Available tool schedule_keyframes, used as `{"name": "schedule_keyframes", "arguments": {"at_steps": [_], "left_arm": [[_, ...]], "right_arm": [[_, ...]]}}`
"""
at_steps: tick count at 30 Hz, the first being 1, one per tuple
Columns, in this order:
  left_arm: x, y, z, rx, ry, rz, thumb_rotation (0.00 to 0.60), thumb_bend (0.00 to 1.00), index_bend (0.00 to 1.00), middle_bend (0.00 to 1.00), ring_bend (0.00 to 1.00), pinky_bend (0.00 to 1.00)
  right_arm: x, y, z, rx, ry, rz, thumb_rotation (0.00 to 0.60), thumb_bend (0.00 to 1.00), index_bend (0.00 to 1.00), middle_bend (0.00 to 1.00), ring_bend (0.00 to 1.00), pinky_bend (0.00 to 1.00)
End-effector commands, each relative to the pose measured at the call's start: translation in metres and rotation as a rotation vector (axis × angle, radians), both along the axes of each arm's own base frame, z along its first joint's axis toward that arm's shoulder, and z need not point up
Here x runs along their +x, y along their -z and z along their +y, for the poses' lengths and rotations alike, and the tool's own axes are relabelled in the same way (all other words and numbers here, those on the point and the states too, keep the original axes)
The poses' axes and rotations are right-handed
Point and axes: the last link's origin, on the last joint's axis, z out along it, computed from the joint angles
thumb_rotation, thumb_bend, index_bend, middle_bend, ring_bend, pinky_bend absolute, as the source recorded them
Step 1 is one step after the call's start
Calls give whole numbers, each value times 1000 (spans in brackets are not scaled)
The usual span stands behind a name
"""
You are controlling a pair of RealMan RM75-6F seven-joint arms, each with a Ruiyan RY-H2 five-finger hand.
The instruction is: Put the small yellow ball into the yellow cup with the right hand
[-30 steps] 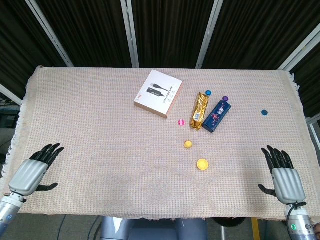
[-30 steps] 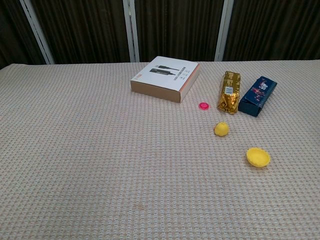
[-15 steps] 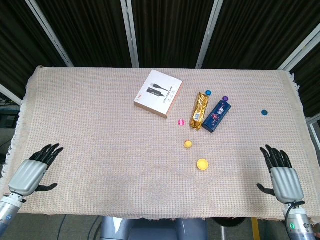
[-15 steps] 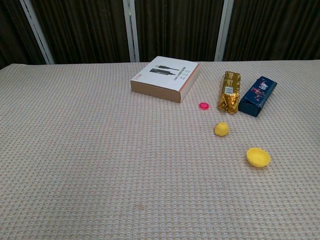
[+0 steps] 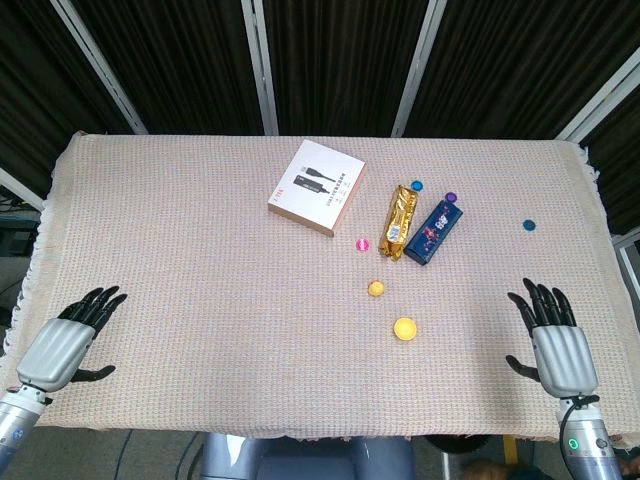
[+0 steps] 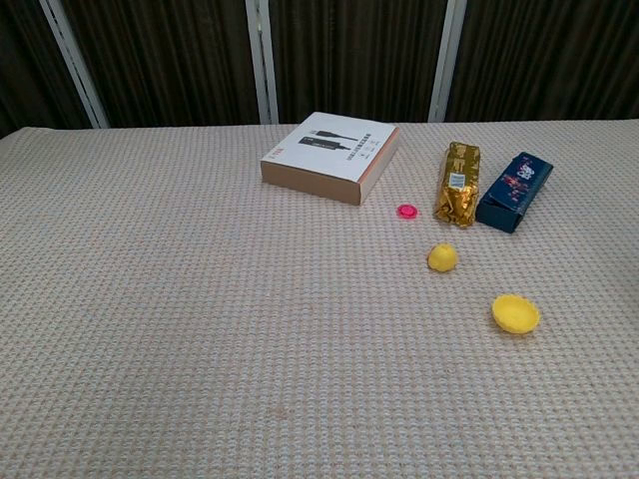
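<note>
A small yellow ball (image 5: 376, 289) (image 6: 442, 257) lies on the woven cloth right of centre. Just nearer and to its right sits the low yellow cup (image 5: 404, 328) (image 6: 515, 313), mouth up. My right hand (image 5: 553, 340) hovers at the front right corner, fingers spread and empty, well to the right of the cup. At the front left edge my left hand (image 5: 68, 338) hovers with its fingers apart, holding nothing. Neither hand shows in the chest view.
A white box (image 5: 316, 187) lies behind centre. A gold packet (image 5: 400, 221) and a dark blue box (image 5: 435, 230) lie behind the ball. Small pink (image 5: 363, 243), blue (image 5: 417, 185), purple (image 5: 450, 197) and dark blue (image 5: 529, 225) caps dot the cloth.
My right hand has moved a little left and forward over the table's front right corner. The ball, cup and left hand have stayed put.
</note>
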Motion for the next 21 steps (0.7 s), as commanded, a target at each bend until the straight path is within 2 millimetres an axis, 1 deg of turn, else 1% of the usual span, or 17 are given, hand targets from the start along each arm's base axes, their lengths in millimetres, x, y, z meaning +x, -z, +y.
{"name": "schedule_keyframes", "arguments": {"at_steps": [1, 4, 8, 14, 21], "left_arm": [[2, 0, 1, 3, 8, -3, 600, 0, 0, 0, 0, 206], [4, 1, 1, -1, 19, -4, 600, 0, 0, 0, 0, 207], [4, 3, 1, -10, 21, -7, 600, 0, 0, 0, 0, 206], [5, 3, 1, -16, 26, -12, 600, 0, 0, 0, 0, 207], [5, 3, 0, -20, 33, -18, 600, 0, 0, 0, 0, 207]], "right_arm": [[10, 12, -14, 20, -25, 11, 600, 2, 185, 0, 0, 0], [26, 35, -35, 51, -33, 4, 600, 7, 193, 0, 0, 0], [42, 58, -56, 69, -32, 7, 600, 32, 198, 6, 0, 0], [55, 76, -75, 75, -17, -5, 600, 58, 198, 32, 0, 0], [64, 98, -93, 90, 13, -8, 600, 72, 206, 19, 0, 0]]}}
